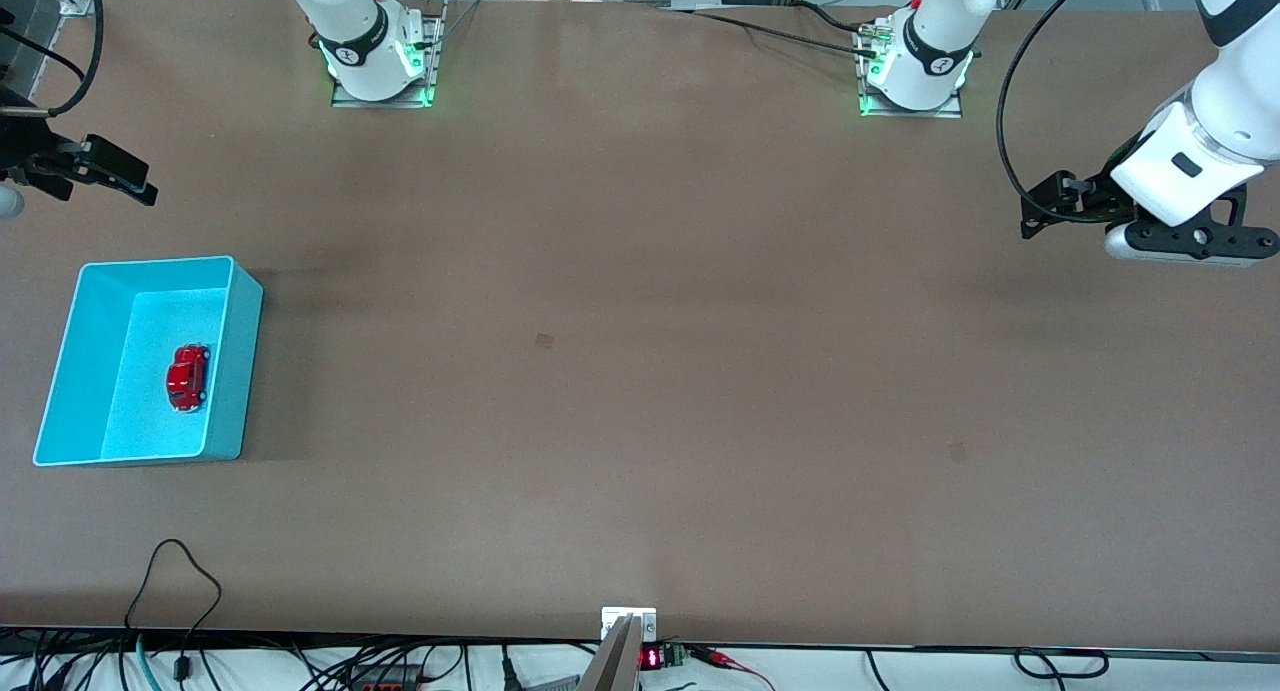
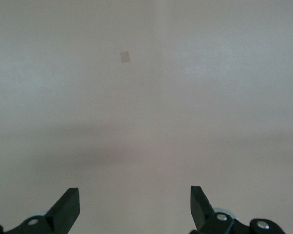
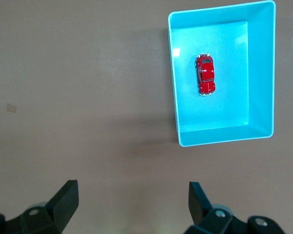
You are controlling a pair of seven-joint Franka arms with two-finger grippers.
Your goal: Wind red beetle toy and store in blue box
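The red beetle toy (image 1: 187,377) rests on its wheels on the floor of the blue box (image 1: 236,371), at the right arm's end of the table. The right wrist view shows the beetle toy (image 3: 205,74) inside the box (image 3: 174,102) from above. My right gripper (image 1: 105,176) hangs open and empty over bare table beside the box, and its fingers (image 3: 133,192) are spread wide. At the left arm's end, my left gripper (image 1: 1045,209) hovers open over bare table, with nothing between its fingers (image 2: 135,195).
Both arm bases (image 1: 380,66) (image 1: 915,71) stand along the table edge farthest from the front camera. Two small tape patches (image 1: 544,340) (image 1: 957,452) lie on the brown tabletop. Cables (image 1: 180,591) and a small device (image 1: 628,626) sit at the nearest edge.
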